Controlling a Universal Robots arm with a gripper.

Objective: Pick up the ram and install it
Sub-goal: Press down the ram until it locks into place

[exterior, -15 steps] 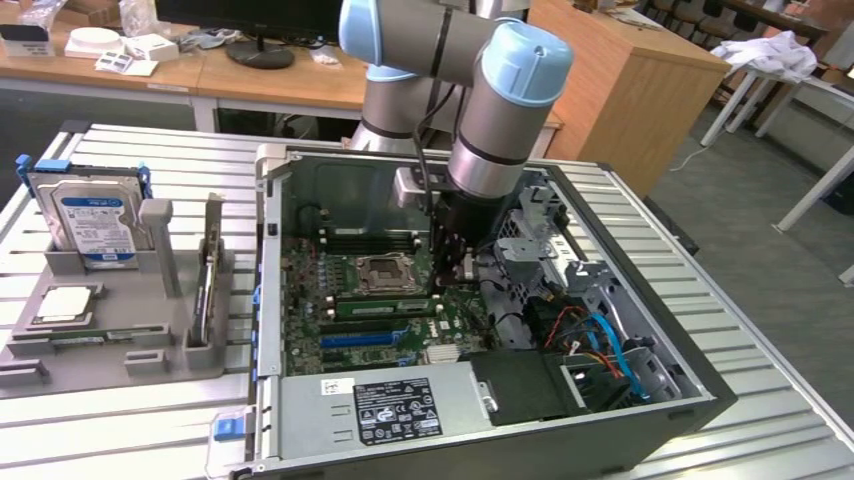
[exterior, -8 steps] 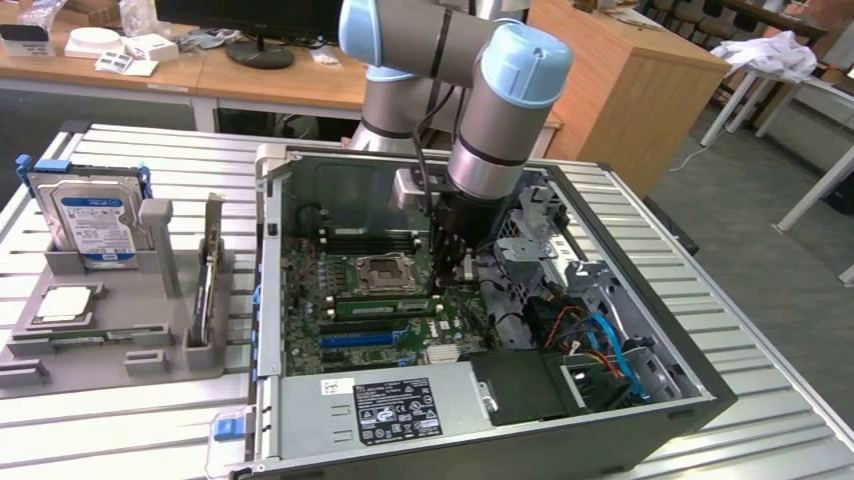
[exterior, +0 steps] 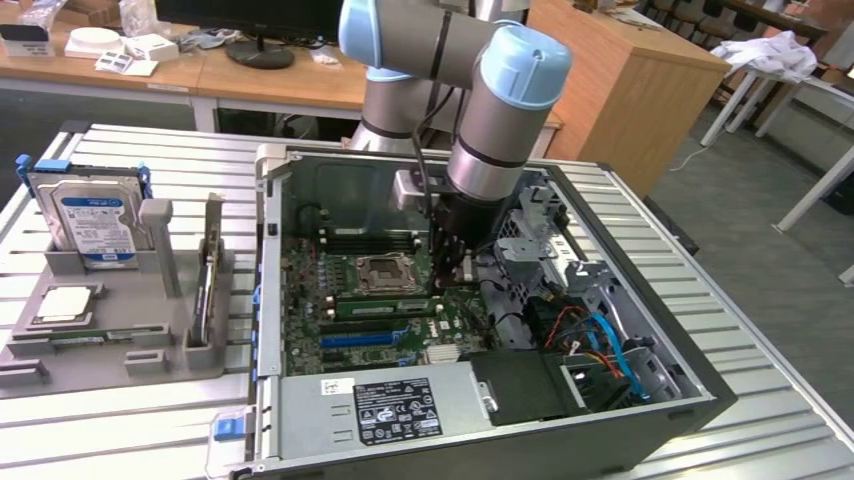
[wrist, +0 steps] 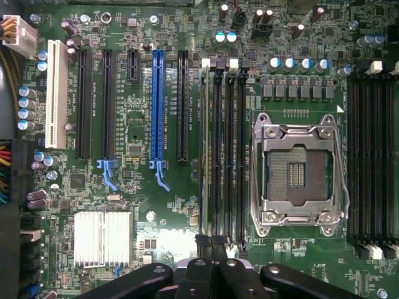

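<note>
I am a grey robot arm with pale blue joint caps [exterior: 514, 70], reaching down from the upper middle of the exterior view into an open black desktop computer case [exterior: 667, 390] that lies on its side on a table of ribbed silver metal slats [exterior: 120, 430]. My black end effector [exterior: 451, 272] hangs just above the green motherboard [exterior: 387, 345], beside the square silver processor socket [exterior: 382, 268]. Its fingers are shut on nothing.

In the wrist view, the dark linkages of my end effector [wrist: 212, 265] sit at the lower edge of the frame, right over the end of a bank of black memory slots [wrist: 227, 156]. A long, thin green ram stick [wrist: 205, 149] stands on edge in the slot at that bank's side nearest the black and blue expansion slots [wrist: 157, 106]; in the exterior view it shows as a green strip [exterior: 380, 307] below the socket.

At the exterior view's left, a grey plastic parts holder [exterior: 107, 330] rests on the table, carrying an upright blue-labelled hard drive [exterior: 94, 218] and a flat square silver chip [exterior: 64, 303].

Behind the table stand light wooden desks [exterior: 280, 85] with a monitor base, and a wooden cabinet [exterior: 627, 80] at upper right. The floor is grey.
</note>
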